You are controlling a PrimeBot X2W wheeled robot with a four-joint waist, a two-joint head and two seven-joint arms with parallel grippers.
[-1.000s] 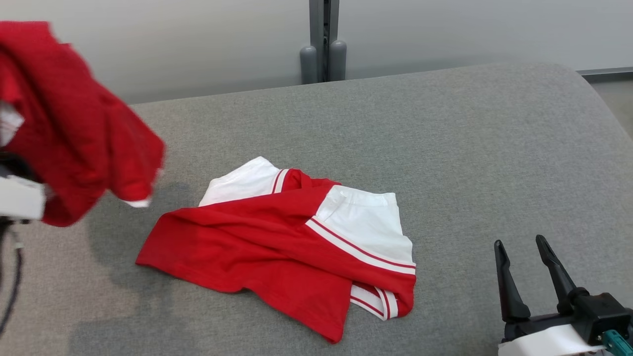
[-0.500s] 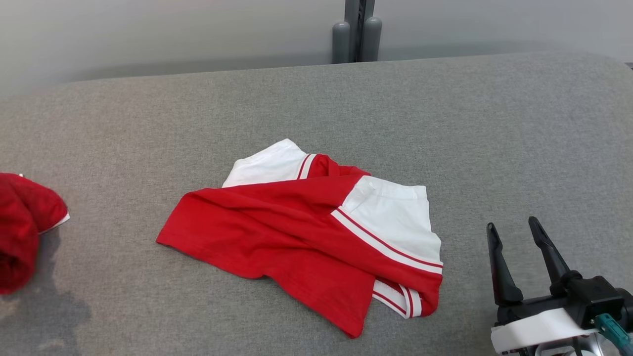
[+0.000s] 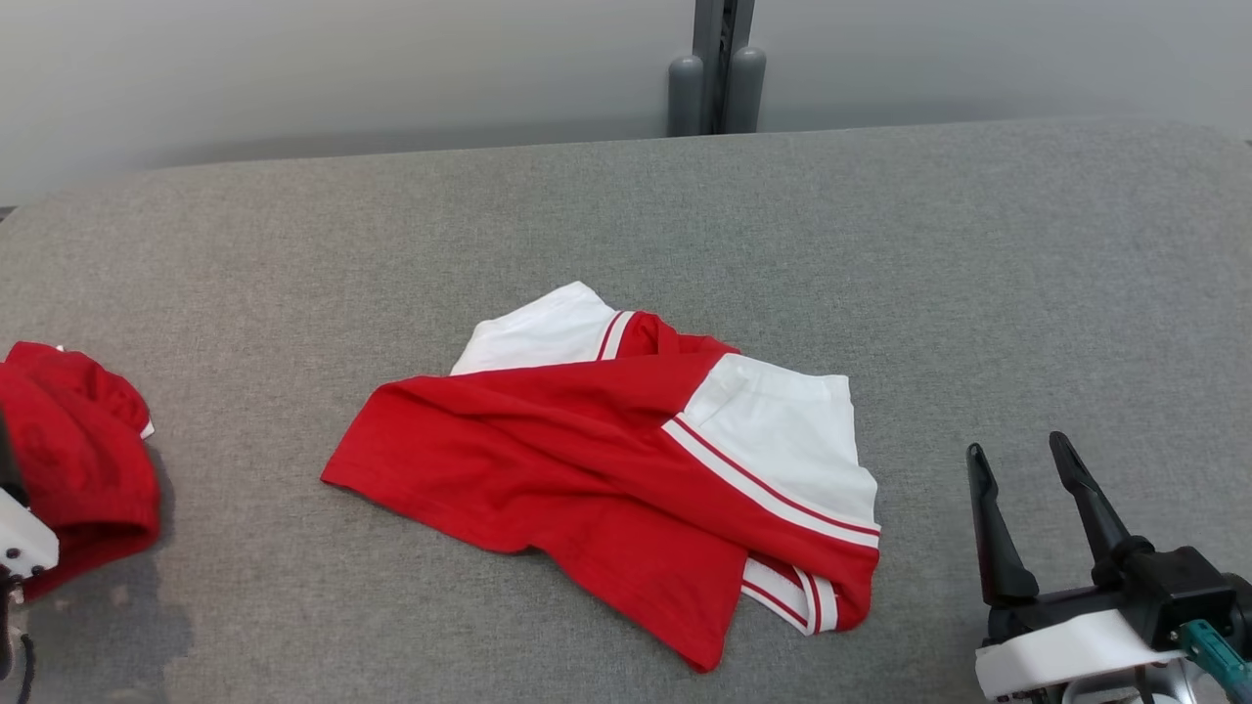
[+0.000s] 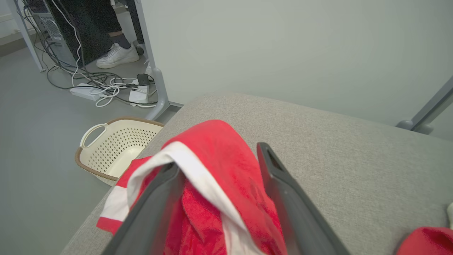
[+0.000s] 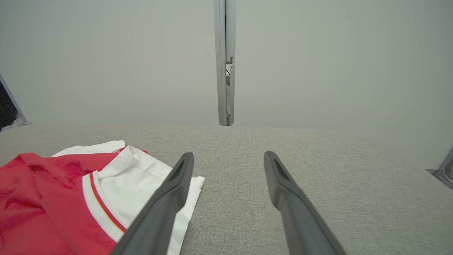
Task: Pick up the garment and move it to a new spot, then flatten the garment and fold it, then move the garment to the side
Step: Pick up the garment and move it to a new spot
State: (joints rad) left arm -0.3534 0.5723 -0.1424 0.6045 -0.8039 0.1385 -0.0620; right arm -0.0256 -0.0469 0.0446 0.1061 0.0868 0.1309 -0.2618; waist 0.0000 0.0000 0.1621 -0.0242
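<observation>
A bunched red garment with white trim (image 3: 78,460) lies at the left end of the grey padded table (image 3: 978,274). My left gripper (image 4: 219,156) is open, its two fingers spread on either side of this bundle (image 4: 219,138), which rests on the table; in the head view the fingers are out of frame. A second red and white garment (image 3: 587,469) lies rumpled in the middle of the table. My right gripper (image 3: 1017,447) stands open and empty at the lower right, just right of that garment's white part (image 5: 141,180).
On the floor beyond the table's left end stands a cream perforated basket (image 4: 116,148). Behind it are tangled cables (image 4: 102,88) and a person's white shoe (image 4: 116,56). A grey post (image 3: 716,68) rises behind the table's far edge.
The red bundle, held up at the left a second ago, has come down onto the table's left end, and my left gripper has opened. The head camera has shifted. The right gripper stays open.
</observation>
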